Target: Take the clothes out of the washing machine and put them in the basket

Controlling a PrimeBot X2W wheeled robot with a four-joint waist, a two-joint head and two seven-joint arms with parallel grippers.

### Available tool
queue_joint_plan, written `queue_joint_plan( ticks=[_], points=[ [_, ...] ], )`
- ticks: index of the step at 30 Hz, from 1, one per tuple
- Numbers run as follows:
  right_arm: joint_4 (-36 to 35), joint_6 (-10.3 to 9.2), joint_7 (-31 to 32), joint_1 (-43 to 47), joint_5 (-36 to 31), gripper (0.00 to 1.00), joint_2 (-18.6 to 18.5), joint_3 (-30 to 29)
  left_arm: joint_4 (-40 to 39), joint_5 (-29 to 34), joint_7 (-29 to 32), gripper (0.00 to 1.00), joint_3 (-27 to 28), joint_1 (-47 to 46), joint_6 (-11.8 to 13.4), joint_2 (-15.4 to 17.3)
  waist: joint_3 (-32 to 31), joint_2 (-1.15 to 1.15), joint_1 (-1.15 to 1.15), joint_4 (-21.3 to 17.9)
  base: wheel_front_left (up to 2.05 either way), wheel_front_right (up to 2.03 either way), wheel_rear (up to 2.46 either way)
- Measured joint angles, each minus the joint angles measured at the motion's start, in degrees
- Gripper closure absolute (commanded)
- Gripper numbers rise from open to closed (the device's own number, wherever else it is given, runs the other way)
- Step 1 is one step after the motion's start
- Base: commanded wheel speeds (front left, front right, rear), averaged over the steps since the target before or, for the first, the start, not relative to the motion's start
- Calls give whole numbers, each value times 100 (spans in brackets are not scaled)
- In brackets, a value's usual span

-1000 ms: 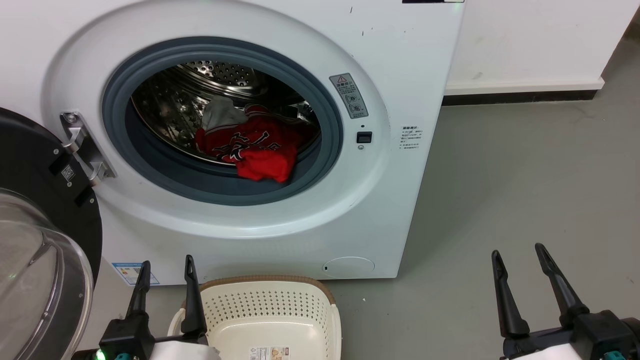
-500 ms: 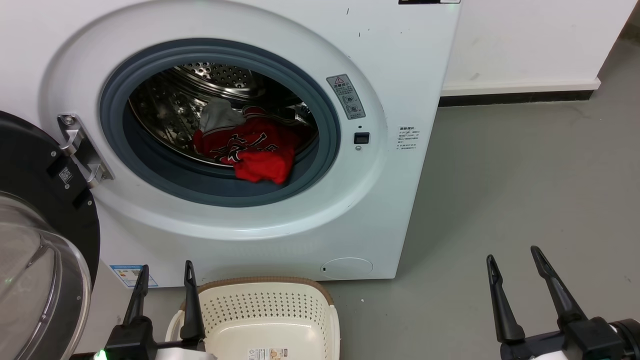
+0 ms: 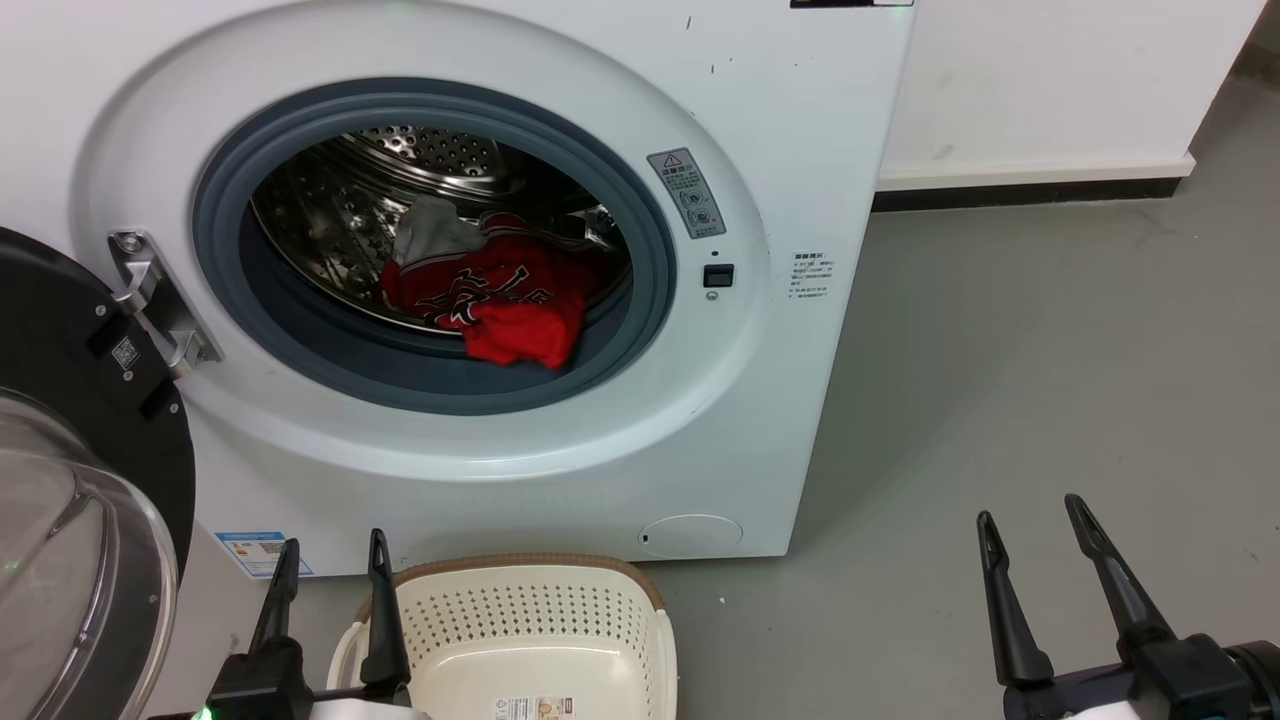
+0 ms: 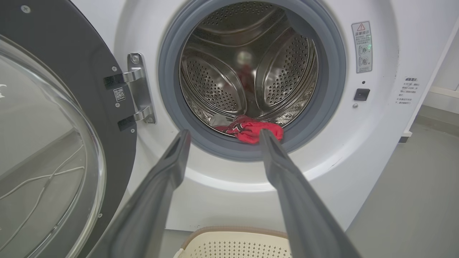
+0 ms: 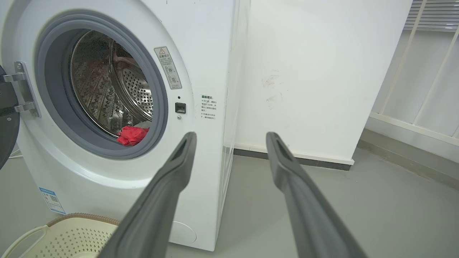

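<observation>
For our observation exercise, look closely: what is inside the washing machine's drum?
Red clothes with black-and-white lettering lie heaped at the front of the steel drum, with a pale grey piece at the heap's back left. Anything beneath the heap is covered.

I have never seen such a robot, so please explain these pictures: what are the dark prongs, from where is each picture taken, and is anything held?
The prongs are the fingers of a wheeled robot's two grippers. The head view looks down from its head: left gripper at lower left, right gripper at lower right. The other two pictures come from wrist cameras, each looking along its own arm's fingers. In front stands a white washing machine, its door open at the left. Red clothes with a pale grey piece lie in the drum. A cream basket stands on the grey floor before the machine, no clothes in the part that shows. Both grippers are open and hold nothing.
</observation>
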Motion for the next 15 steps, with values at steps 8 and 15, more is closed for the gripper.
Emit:
queue_joint_plan(
  ticks=[8, 15],
  points=[
    [-3, 0, 0, -16, 15, 0, -1, 8, 187, -179, 0, 0, 85, -107, -36, -1, 70, 0, 0, -61, 0, 0, 0],
    [-14, 0, -1, -103, -1, 0, -3, 58, 664, -178, 0, 0, 385, -758, -375, -3, 205, 0, 0, -243, 0, 0, 0]
  ],
)
